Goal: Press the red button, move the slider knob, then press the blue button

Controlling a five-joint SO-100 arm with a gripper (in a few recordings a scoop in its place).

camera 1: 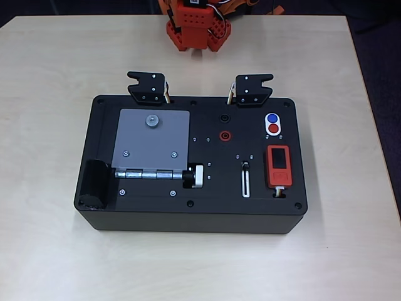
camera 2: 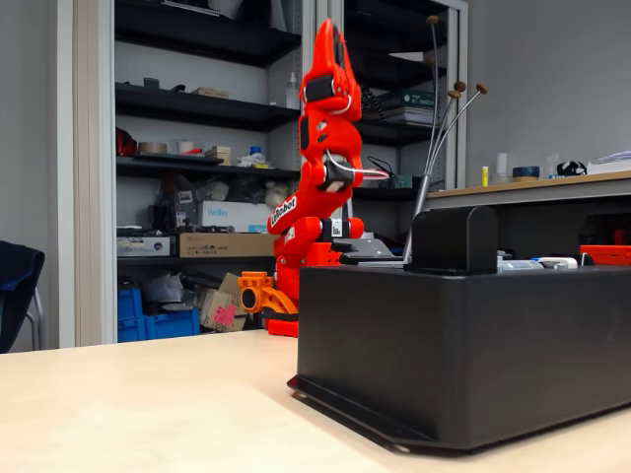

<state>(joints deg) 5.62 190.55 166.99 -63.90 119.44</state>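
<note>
1. One black box (camera 1: 188,216) sits on the pale bench (camera 1: 50,75), carrying all the controls on its top face.
2. One red button (camera 1: 273,128) and one blue button (camera 1: 271,118) share a white oval surround near the box's upper right in the overhead view, blue above red, just beside each other.
3. One slider knob (camera 1: 245,166) sits at the upper end of a narrow white-outlined slot (camera 1: 245,183), below the buttons and just left of an orange-red block with a dark screen (camera 1: 278,165).
4. One red ring socket (camera 1: 223,135) lies left of the buttons, with a black socket (camera 1: 223,118) above it.
5. One grey hinged plate (camera 1: 150,141) covers the left part, with a round grey knob near its upper middle.
6. Two black clamps (camera 1: 148,86) stand at the box's far edge.
7. The red arm (camera 2: 320,177) stands folded upright behind the box, well apart from the buttons; its claw (camera 2: 330,44) is clenched.
</note>
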